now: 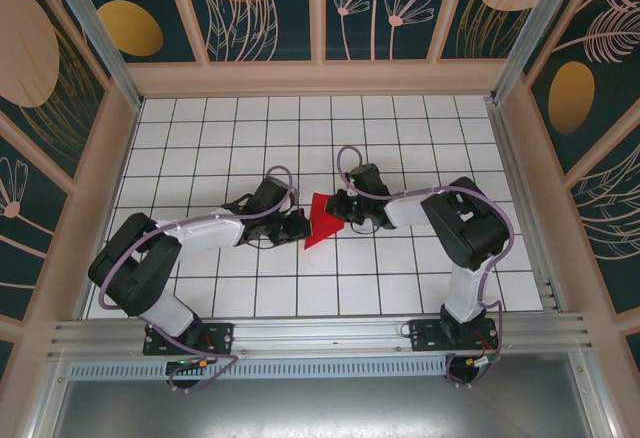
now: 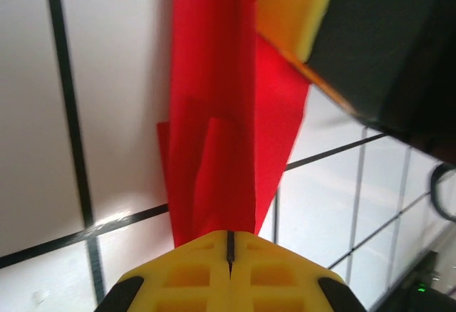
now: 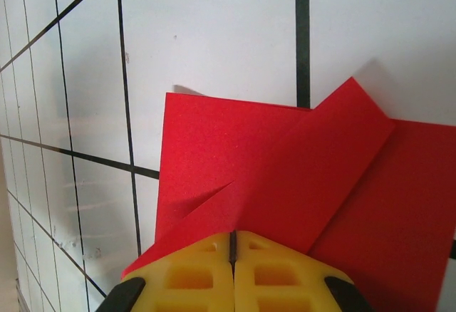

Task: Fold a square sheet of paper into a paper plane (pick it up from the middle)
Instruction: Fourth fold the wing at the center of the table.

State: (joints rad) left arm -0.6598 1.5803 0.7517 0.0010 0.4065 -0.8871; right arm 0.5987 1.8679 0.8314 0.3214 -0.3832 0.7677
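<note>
The white gridded bench (image 1: 200, 128) has the partly folded red paper (image 1: 320, 222) at its middle, flaps overlapping. The left tool (image 1: 298, 226) is shut just above the paper, and the right tool (image 1: 341, 208) is shut and pressing down on top of it.

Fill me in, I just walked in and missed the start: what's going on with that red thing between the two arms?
Two robot arms are folding a red square sheet of paper into a plane. The left hand and the right hand are each shut, with the right one pressing the sheet down on the middle of the white grid table. The sheet is partly folded, with flaps creased over one another, but it is not yet a finished dart.
</note>
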